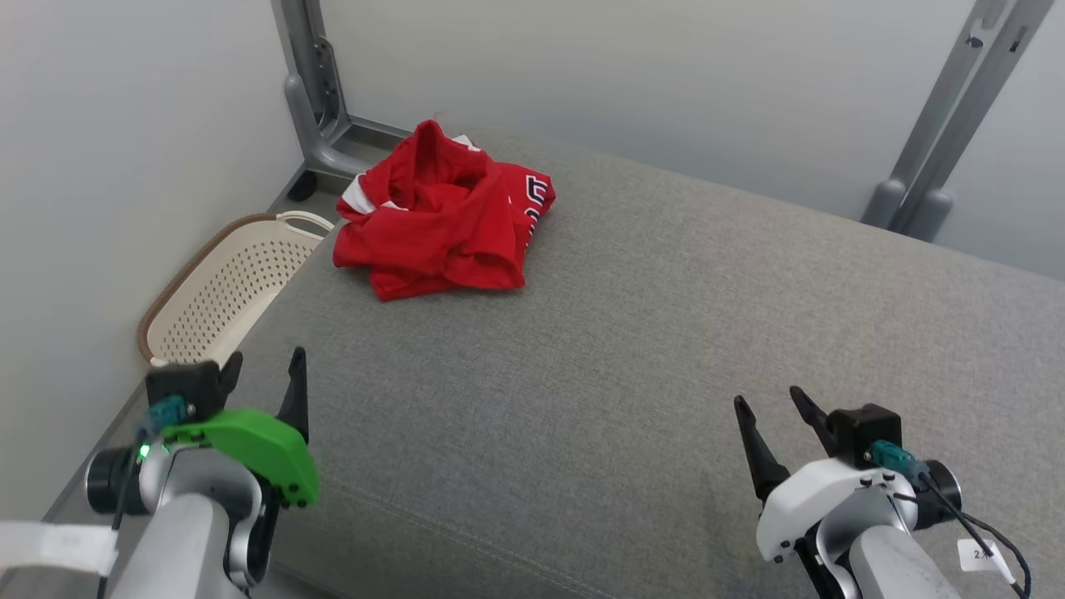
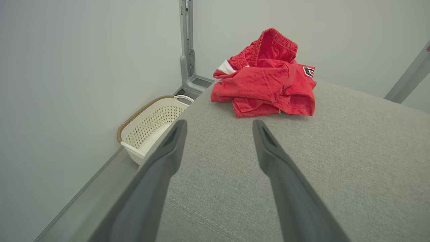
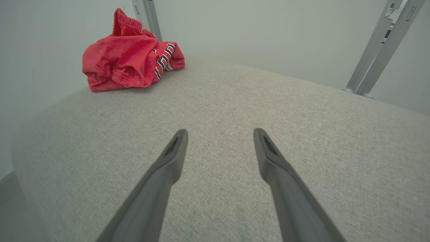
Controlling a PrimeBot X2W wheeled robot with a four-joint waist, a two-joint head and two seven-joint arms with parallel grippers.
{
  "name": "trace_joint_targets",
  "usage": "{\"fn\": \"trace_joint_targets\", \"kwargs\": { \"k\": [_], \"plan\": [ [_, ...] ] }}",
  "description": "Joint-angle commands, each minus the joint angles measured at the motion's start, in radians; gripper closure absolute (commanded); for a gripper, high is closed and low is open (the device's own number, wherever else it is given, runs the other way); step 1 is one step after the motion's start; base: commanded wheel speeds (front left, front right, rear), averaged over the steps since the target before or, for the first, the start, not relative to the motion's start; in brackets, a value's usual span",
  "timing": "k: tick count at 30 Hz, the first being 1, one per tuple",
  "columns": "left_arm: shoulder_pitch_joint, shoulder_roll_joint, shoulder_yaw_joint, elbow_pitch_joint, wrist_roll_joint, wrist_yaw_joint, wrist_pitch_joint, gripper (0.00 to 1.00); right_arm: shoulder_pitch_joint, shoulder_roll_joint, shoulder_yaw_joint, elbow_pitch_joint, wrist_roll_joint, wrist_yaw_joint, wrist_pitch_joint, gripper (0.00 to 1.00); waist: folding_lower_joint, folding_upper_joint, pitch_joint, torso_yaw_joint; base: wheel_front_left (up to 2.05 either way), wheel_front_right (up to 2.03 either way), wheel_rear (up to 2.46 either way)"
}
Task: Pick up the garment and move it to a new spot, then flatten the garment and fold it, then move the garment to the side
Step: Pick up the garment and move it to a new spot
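The garment [image 1: 441, 218] is a red piece of sportswear with white and dark lettering, crumpled in a heap at the far left corner of the grey padded surface [image 1: 632, 333]. It also shows ahead in the left wrist view as the garment [image 2: 268, 80] and at the upper left for the right wrist as the garment [image 3: 129, 58]. My left gripper [image 1: 265, 364] hovers open at the near left edge, well short of the heap. My right gripper [image 1: 770, 401] stands open at the near right, far from it. Nothing is between either pair of fingers.
A cream perforated basket [image 1: 223, 287] with a brown rim stands on the floor left of the surface, close to my left gripper. Grey metal posts [image 1: 320, 91] rise behind the heap and at the far right [image 1: 948, 116]. Pale walls close in behind and left.
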Motion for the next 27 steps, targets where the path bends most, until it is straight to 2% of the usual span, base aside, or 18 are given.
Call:
{"fn": "trace_joint_targets", "kwargs": {
  "k": [1, 9, 13, 20, 27],
  "plan": [
    [-0.057, 0.006, -0.002, 0.027, -0.017, -0.017, 0.023, 0.0, -0.021, -0.004, 0.007, -0.022, -0.018, 0.0, 0.015, 0.0, 0.0, 0.0, 0.048, -0.043, 0.0, 0.0, 0.0],
    [-0.337, 0.026, -0.016, 0.194, -0.037, -0.082, 0.152, 0.0, -0.048, -0.004, 0.06, -0.2, -0.097, 0.0, 0.128, 0.0, 0.0, 0.0, 0.208, -0.168, 0.0, 0.0, 0.0],
    [-0.465, 0.037, -0.022, 0.27, -0.057, -0.099, 0.241, 0.0, -0.051, -0.004, 0.085, -0.3, -0.127, 0.0, 0.185, 0.0, 0.0, 0.0, 0.29, -0.224, 0.0, 0.0, 0.0],
    [-0.621, 0.056, -0.016, 0.356, -0.085, -0.097, 0.4, 0.0, -0.016, -0.004, 0.099, -0.409, -0.159, 0.0, 0.25, 0.0, 0.0, 0.0, 0.374, -0.281, 0.0, 0.0, 0.0],
    [-0.72, 0.077, 0.003, 0.406, -0.101, -0.064, 0.468, 0.0, 0.022, -0.003, 0.094, -0.492, -0.171, 0.0, 0.288, 0.0, 0.0, 0.0, 0.442, -0.325, 0.0, 0.0, 0.0]
  ]
}}
